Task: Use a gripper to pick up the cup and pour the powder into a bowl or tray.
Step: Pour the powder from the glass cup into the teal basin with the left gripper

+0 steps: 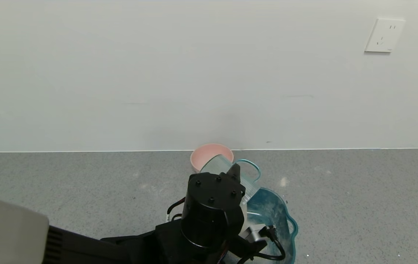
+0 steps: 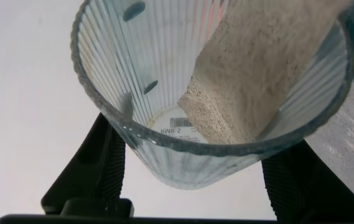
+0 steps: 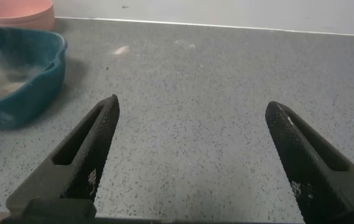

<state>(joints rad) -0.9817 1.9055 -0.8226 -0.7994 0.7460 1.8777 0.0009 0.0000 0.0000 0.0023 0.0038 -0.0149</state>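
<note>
Left black gripper [image 1: 239,183] clamped on small clear ribbed glass cup [image 1: 231,175], tipped mouth-down over big teal plastic basin [image 1: 292,223] right under it. Pale sandy powder [image 2: 251,74] slid toward rim. Right gripper [image 3: 192,155] parked well apart, fingers spread, empty.

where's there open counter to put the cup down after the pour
Open counter runs right of the basin to the frame edge, and left of the pink bowl toward the wall. Crowded: centre, where the left gripper tips the cup over the basin, pink bowl just behind. The open right gripper hovers over bare counter.
</note>
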